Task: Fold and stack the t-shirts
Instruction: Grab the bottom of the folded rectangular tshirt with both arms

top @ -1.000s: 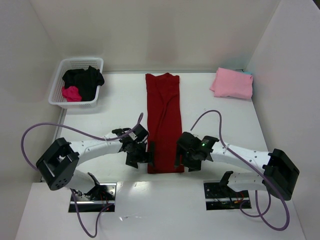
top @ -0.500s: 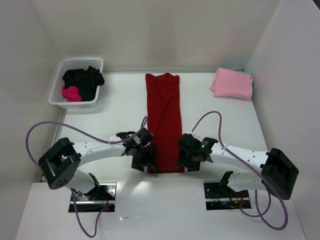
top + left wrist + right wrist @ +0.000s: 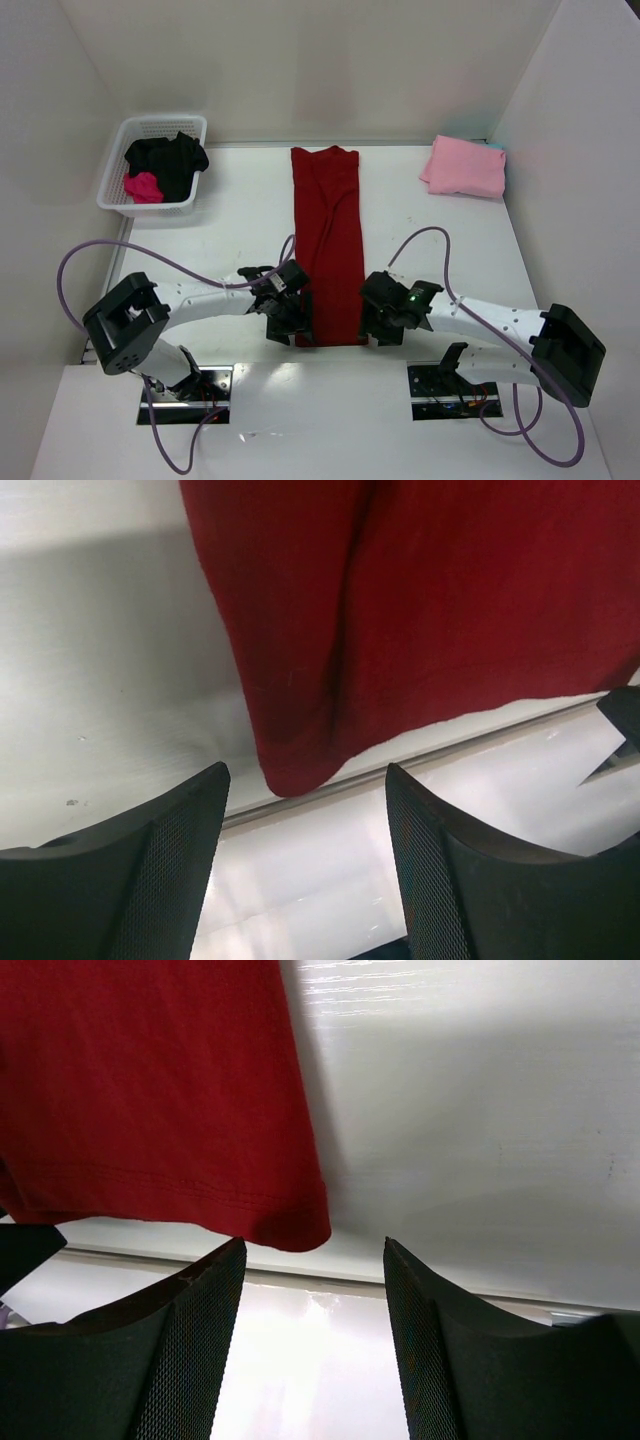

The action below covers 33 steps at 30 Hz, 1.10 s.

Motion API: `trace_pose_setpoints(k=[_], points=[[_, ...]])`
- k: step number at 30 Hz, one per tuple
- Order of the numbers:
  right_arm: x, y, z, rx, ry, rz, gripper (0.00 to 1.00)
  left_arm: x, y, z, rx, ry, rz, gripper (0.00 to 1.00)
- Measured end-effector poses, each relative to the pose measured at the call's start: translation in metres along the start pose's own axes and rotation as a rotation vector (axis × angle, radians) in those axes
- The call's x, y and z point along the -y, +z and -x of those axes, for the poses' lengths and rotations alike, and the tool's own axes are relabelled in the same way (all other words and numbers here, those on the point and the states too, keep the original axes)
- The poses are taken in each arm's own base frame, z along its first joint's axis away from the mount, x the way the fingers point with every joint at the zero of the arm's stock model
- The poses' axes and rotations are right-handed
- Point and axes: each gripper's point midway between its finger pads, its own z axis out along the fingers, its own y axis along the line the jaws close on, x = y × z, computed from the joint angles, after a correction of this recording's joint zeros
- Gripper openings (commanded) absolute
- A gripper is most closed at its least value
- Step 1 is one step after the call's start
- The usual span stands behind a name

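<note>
White worktop [image 3: 240,230] under everything. Dark red t-shirt [image 3: 328,240] spread down its middle as a long narrow strip, neck toward the far edge, hem at the near edge. White basket [image 3: 112,178] at the far left corner, a black t-shirt [image 3: 168,160] heaped inside, number of pieces hard to tell, a magenta t-shirt [image 3: 143,187] bunched beside it. Light pink t-shirt [image 3: 465,166] folded square at the far right corner, a blue sliver [image 3: 496,147] of something unidentifiable behind it. Left gripper [image 3: 290,318] covering the hem's left corner from above; in the wrist view spread wide, cloth tip at the mouth of the jaws, not pinched. Right gripper [image 3: 375,325] likewise wide at the right corner, holding nothing.
</note>
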Motion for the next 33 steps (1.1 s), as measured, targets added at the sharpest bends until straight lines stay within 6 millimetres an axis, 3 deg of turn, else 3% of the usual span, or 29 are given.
trace_pose_setpoints(k=[5, 13, 21, 26, 33], points=[[-0.004, 0.002, 0.002, 0.012, 0.001, 0.023, 0.62, -0.002, 0.002, 0.003, 0.014, -0.009, 0.013, 0.72], [-0.002, 0.009, 0.002, 0.022, 0.004, 0.028, 0.48, -0.005, 0.005, 0.007, 0.039, -0.046, 0.039, 0.69], [-0.003, 0.011, 0.006, 0.045, 0.005, 0.036, 0.5, -0.007, 0.006, 0.008, 0.047, -0.059, 0.047, 0.68], [-0.007, 0.012, 0.01, 0.064, 0.007, 0.054, 0.5, -0.008, 0.006, 0.009, 0.054, -0.077, 0.051, 0.59], [-0.007, 0.017, 0.01, 0.072, 0.014, 0.065, 0.34, -0.01, 0.01, 0.01, 0.052, -0.078, 0.062, 0.38]])
